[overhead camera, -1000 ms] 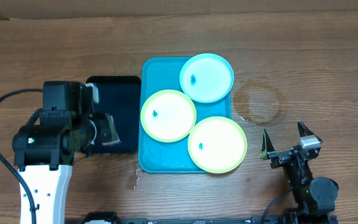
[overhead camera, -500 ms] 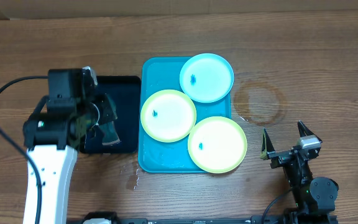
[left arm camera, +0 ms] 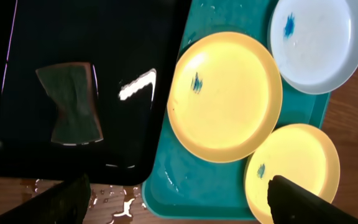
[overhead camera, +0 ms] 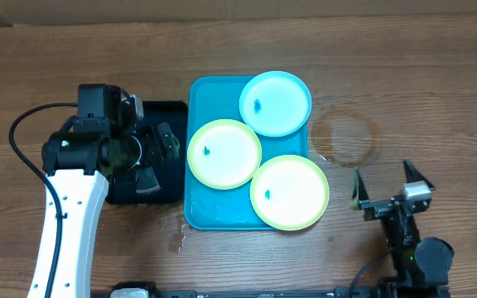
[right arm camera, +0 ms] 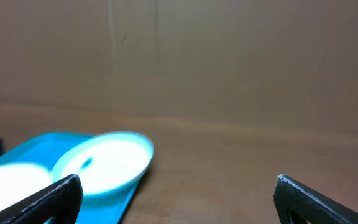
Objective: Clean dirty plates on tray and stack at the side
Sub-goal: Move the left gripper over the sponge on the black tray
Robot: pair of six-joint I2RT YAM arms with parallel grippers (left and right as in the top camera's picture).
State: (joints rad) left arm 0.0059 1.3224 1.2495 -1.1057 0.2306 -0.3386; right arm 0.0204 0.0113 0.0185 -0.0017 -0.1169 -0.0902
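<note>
Left claw [overhead camera: 157, 159] jaws wide apart, empty, over the black tray [overhead camera: 160, 112] and the sponge [left arm camera: 73, 102]. Turquoise tray [overhead camera: 201, 91] is just right of it. Nearest is one yellow-green plate [overhead camera: 224, 153], with the blue plate [overhead camera: 276, 103] and second yellow-green plate [overhead camera: 290, 192] beyond. Right claw [overhead camera: 382, 194] is apart, empty, right of the tray. Overhead, the left arm mostly hides the sponge. Right wrist view is blurry.

Even bright light, glare streaking the black tray [left arm camera: 137, 84], right-wrist view blurry.

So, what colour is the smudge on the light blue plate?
Blue; the smudge shows best in the left wrist view.
</note>
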